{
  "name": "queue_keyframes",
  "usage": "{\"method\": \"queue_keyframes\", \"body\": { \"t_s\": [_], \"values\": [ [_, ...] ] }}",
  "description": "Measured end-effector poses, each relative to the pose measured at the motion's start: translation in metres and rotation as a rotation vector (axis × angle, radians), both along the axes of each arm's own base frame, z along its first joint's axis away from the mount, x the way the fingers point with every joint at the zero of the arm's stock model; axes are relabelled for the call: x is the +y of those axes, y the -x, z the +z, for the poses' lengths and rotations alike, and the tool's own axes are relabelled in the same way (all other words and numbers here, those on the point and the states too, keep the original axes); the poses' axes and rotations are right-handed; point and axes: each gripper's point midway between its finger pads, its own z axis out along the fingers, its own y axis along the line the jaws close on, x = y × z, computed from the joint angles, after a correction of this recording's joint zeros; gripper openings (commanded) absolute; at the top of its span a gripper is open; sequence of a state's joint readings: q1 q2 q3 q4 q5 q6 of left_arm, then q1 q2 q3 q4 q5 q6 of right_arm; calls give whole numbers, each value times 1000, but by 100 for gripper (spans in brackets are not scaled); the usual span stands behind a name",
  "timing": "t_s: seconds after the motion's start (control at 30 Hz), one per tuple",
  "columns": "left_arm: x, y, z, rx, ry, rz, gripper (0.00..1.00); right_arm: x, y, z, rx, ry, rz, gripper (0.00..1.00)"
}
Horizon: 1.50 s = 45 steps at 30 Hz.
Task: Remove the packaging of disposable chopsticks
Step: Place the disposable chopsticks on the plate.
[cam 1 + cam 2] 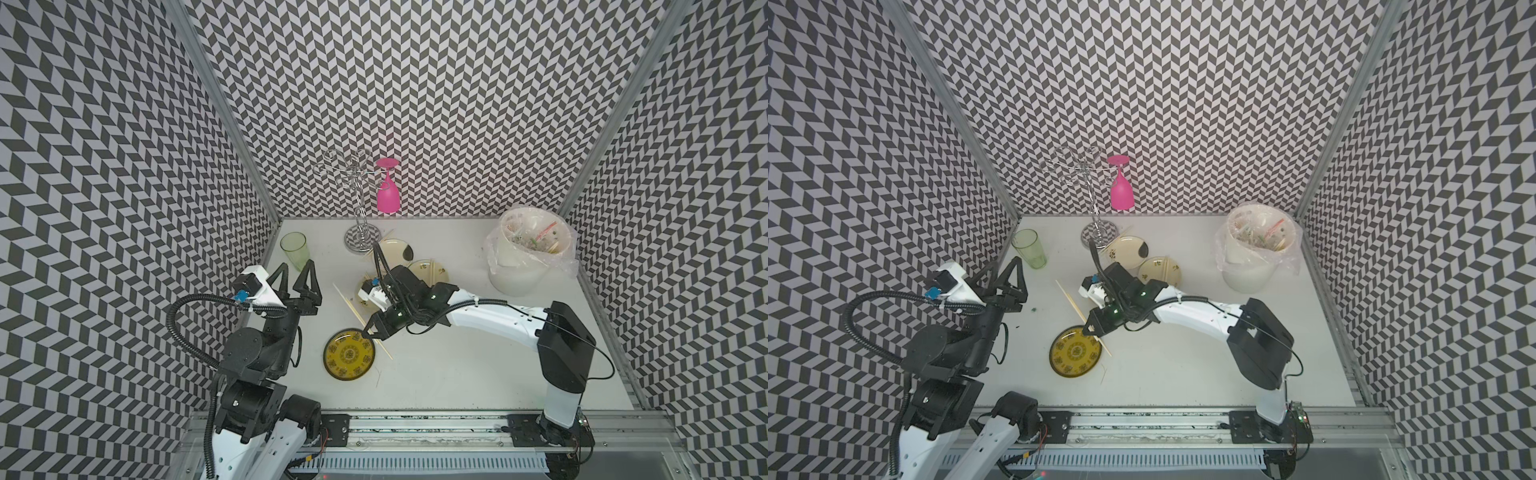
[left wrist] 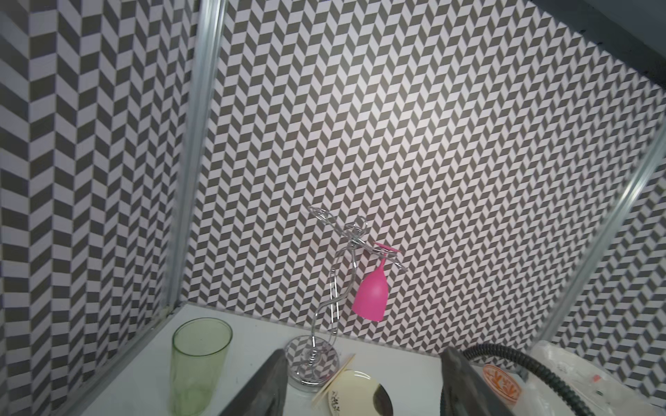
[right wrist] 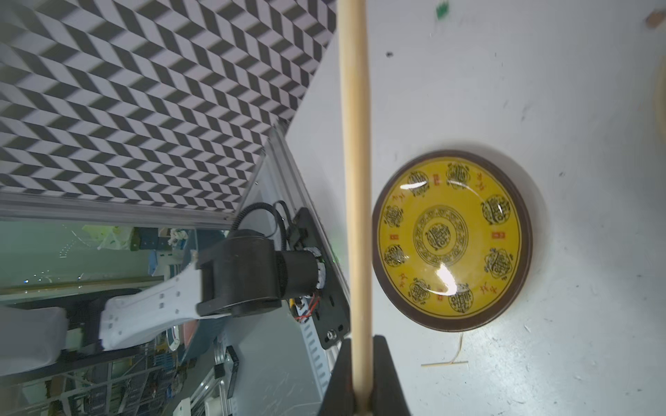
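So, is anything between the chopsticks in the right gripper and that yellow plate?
Nothing visible. The right gripper holds the chopsticks right at the rim of the yellow plate, and the plate is bare.

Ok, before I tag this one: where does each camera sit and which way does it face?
Top views: high above the front rail, looking down toward the back wall; both arms show, left gripper open, right gripper shut on the chopsticks.
Left wrist: behind its open fingers, facing the back wall, green cup and pink glass.
Right wrist: behind its shut fingers, looking along the chopsticks past the yellow plate at the left arm's base.
Shared: top views and right wrist both show yellow plate and chopsticks.
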State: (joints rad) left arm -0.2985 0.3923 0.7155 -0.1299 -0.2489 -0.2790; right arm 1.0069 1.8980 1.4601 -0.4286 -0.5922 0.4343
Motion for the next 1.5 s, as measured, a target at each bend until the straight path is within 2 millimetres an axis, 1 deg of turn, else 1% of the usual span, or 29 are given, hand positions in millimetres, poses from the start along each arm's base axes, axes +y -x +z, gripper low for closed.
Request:
{"method": "queue_keyframes", "body": {
  "t_s": [0.13,0.23,0.37,0.47,0.6,0.7,0.8,0.9,0.97,1.03,1.13,1.23,1.33,1.37,1.4,1.43,1.5],
  "values": [
    [8,-4,-29,54,-45,57,68,7,15,-34,41,89,32,0],
    [10,-5,-42,74,-62,77,68,18,18,-52,53,127,49,0],
    [12,-6,-45,79,-77,87,68,34,20,-69,54,161,66,0],
    [13,-4,-43,73,-83,90,68,40,19,-78,55,181,69,0],
    [15,-3,-42,68,-86,99,67,42,18,-89,60,209,66,0],
    [16,-6,-45,82,-72,102,63,42,16,-96,62,232,61,0],
    [13,-17,-62,180,-38,94,54,41,13,-102,57,254,50,0],
    [1,-33,-80,350,-27,51,47,40,11,-104,52,268,43,0],
    [-5,-38,-87,466,-12,31,44,39,11,-104,51,272,41,0],
    [-11,-40,-94,575,-1,14,44,38,11,-105,48,277,39,0],
    [-17,-32,-110,732,17,-16,42,37,10,-106,43,285,34,0],
    [-21,-15,-124,853,52,-40,42,37,9,-106,41,286,33,0],
    [-24,5,-135,913,108,-63,38,37,10,-107,43,284,38,0],
    [-25,12,-141,925,135,-71,38,37,10,-106,45,283,40,0],
    [-25,19,-149,938,159,-77,38,37,11,-106,47,280,43,0],
    [-26,28,-162,965,187,-85,41,38,11,-106,48,278,44,0],
    [-26,43,-185,1020,236,-84,41,39,11,-105,44,272,46,0]
  ]
}}
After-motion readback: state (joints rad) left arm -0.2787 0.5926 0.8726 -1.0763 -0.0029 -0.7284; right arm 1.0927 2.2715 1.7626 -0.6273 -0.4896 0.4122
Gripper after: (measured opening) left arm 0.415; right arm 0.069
